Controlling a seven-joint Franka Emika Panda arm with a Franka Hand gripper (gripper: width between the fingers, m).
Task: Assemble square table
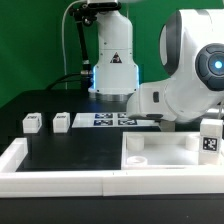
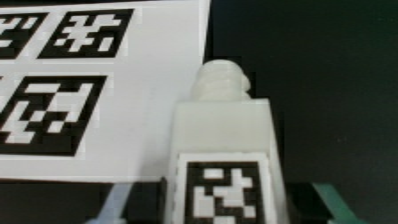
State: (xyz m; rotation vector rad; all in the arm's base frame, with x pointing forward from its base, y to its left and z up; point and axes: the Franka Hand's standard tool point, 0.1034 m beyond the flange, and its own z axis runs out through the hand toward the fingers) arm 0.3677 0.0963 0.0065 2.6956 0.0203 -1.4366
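In the wrist view a white leg block [image 2: 222, 130] with a black-white tag and a rounded peg end lies on the black table beside the marker board [image 2: 89, 80]. My gripper [image 2: 222, 206] straddles its tagged end. One finger [image 2: 118, 205] is close against the block, and so is the other finger [image 2: 331, 202]. In the exterior view the square table slab [image 1: 165, 150] lies at the front right with a round socket [image 1: 136, 143] facing up. Two more leg blocks [image 1: 31, 122] [image 1: 61, 121] lie at the left. The arm's body hides my gripper there.
The white U-shaped border wall [image 1: 60, 180] runs along the front and the exterior view's left. The marker board [image 1: 112, 119] lies in the middle of the table. An upright tagged leg block [image 1: 210, 138] stands at the right, and the robot base [image 1: 113, 65] is behind.
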